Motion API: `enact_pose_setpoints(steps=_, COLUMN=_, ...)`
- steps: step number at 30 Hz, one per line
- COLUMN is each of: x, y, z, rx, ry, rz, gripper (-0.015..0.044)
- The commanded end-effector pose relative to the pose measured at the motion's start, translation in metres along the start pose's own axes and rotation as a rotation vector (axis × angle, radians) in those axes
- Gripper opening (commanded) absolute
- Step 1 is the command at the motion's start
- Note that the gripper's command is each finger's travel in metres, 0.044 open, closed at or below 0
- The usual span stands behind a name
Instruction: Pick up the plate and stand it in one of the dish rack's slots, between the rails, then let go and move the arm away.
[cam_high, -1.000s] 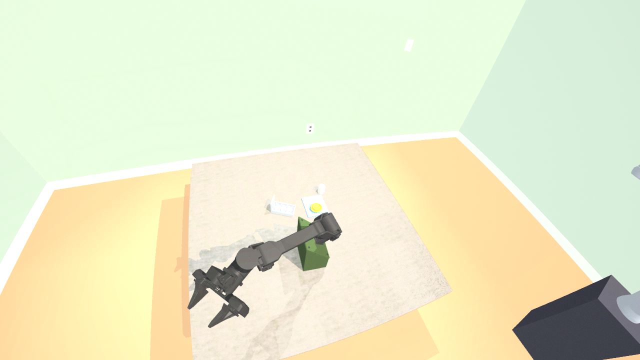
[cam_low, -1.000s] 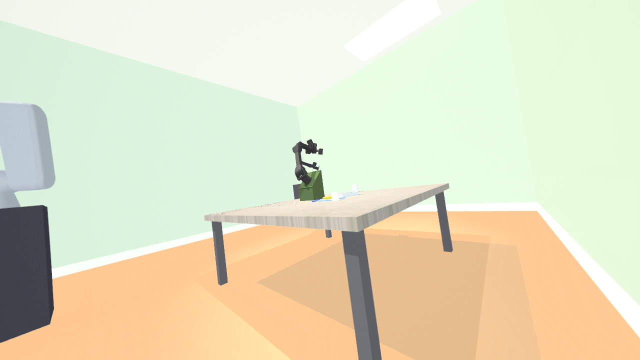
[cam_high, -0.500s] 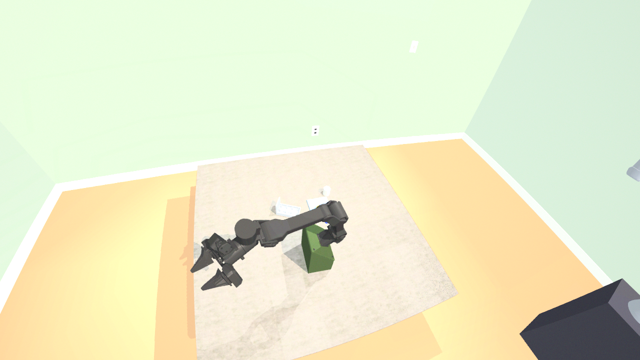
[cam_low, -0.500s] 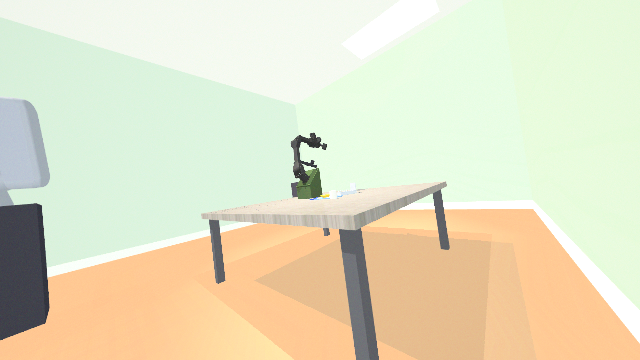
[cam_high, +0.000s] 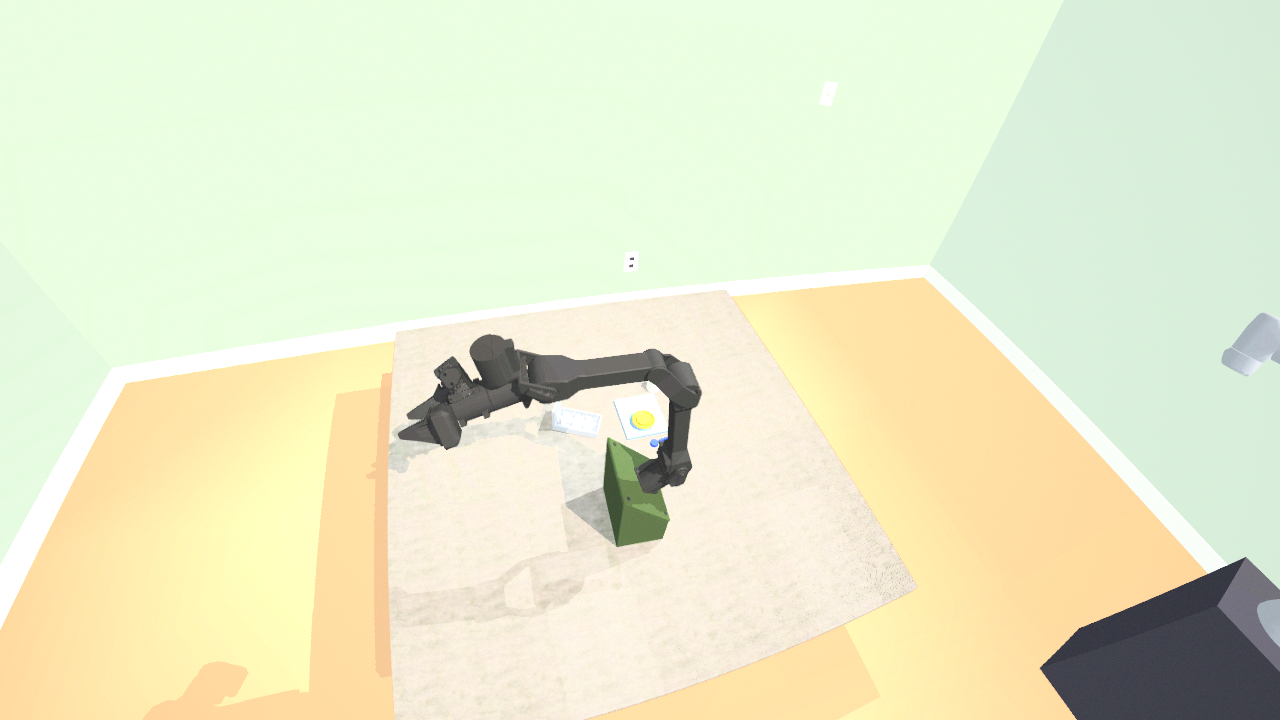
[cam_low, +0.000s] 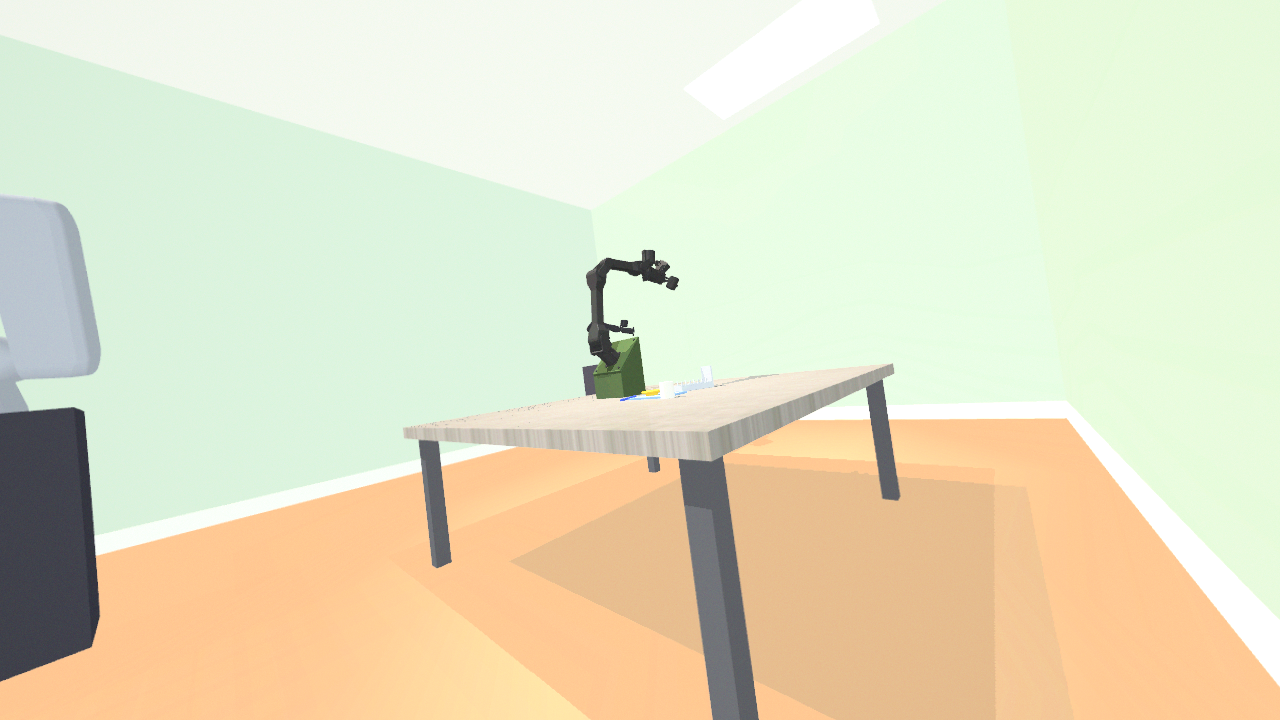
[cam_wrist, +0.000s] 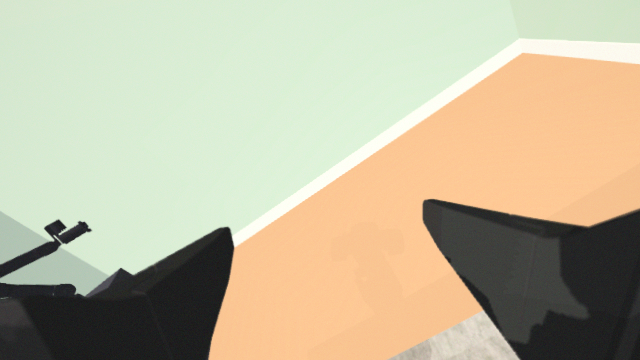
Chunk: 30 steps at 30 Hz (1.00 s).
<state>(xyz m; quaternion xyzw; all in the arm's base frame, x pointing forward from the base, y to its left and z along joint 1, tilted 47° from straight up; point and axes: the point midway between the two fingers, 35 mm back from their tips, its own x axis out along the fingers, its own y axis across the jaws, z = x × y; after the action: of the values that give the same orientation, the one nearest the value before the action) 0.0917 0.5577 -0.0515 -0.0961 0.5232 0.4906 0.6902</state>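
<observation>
The yellow plate (cam_high: 641, 419) (cam_low: 650, 392) lies flat on a white square mat (cam_high: 623, 411) near the middle of the table (cam_high: 501, 555) (cam_low: 626, 429). The white dish rack (cam_high: 575, 419) (cam_low: 696, 384) stands just left of the plate in the top view and holds nothing. My gripper (cam_high: 404, 428) (cam_low: 673, 283) (cam_wrist: 328, 223) is open and empty. It hangs high over the table's left edge, far from the plate and the rack. In the wrist view its two dark fingers frame only floor and wall; neither the plate nor the rack shows there.
My arm rises from a green wedge-shaped pedestal (cam_high: 637, 501) (cam_low: 620, 368) beside the plate. A small blue thing (cam_high: 655, 442) lies by the mat. A small white cup (cam_low: 666, 388) stands near the plate. A dark cabinet (cam_high: 1163, 653) (cam_low: 44, 537) stands on the floor off the table.
</observation>
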Motion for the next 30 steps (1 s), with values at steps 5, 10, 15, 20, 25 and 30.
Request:
enact_pose_setpoints(steps=5, x=-0.050, y=-0.112, z=0.023, rx=0.134, ry=0.007, rz=-0.258, gripper=0.0400)
enact_pose_setpoints(steps=10, x=-0.089, y=-0.175, z=0.025, rx=0.215, ry=0.026, rz=-0.406, gripper=0.0400)
enact_pose_setpoints(steps=15, x=-0.131, y=-0.232, z=0.017, rx=0.306, ry=0.059, rz=-0.551, gripper=0.0400)
enact_pose_setpoints(steps=20, x=-0.177, y=-0.283, z=0.001, rx=0.394, ry=0.105, rz=-0.688, gripper=0.0400)
enact_pose_setpoints(steps=25, x=-0.228, y=-0.328, z=-0.025, rx=0.486, ry=0.167, rz=-0.824, gripper=0.0400)
enact_pose_setpoints(steps=30, x=-0.281, y=-0.362, z=-0.057, rx=0.574, ry=0.244, rz=-0.950, gripper=0.0400)
